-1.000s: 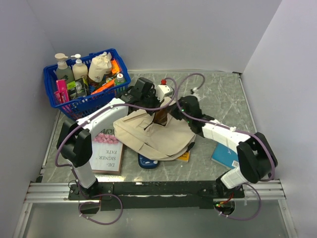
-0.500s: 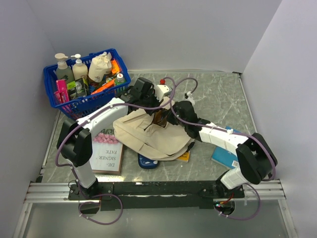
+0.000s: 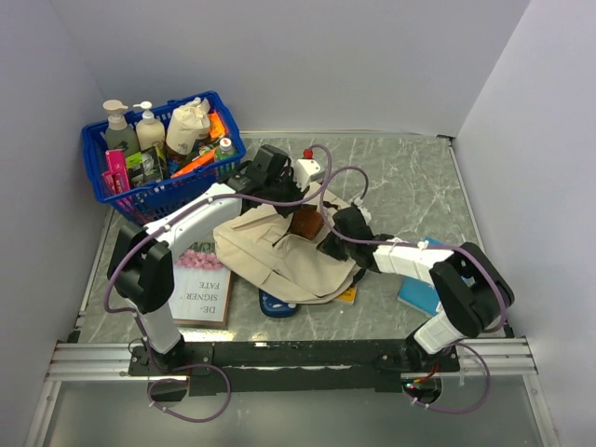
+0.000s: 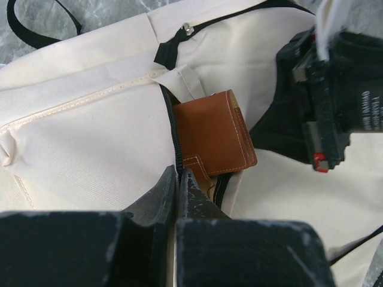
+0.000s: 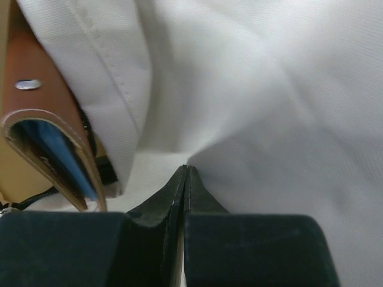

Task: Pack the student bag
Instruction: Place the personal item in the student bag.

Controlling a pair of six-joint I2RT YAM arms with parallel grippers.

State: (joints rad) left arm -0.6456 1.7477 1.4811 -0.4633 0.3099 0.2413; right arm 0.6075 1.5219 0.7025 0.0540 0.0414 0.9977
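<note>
The student bag [image 3: 270, 256] lies flat in the middle of the table, cream with black zipper trim. A brown leather wallet [image 4: 212, 134] sticks halfway out of its zipped opening, also seen as the wallet [image 3: 305, 222] from above. My left gripper [image 4: 178, 173] is shut on the black zipper edge of that opening, just below the wallet. My right gripper [image 5: 187, 168] is shut, its tips pressed against the cream fabric with nothing visible between them. The wallet [image 5: 36, 113] sits to its left. From above, the right gripper [image 3: 326, 240] is right beside the wallet.
A blue basket [image 3: 163, 196] with bottles and a small cloth pouch stands at the back left. A book with pink flowers [image 3: 200, 289] lies left of the bag, and a blue book [image 3: 419, 293] lies right. A white block with a red knob behind the grippers is part of my left arm.
The right arm has moved toward the front and down onto the bag, next to the wallet. The wallet has tipped from upright to lying flatter. The left arm has held still.
</note>
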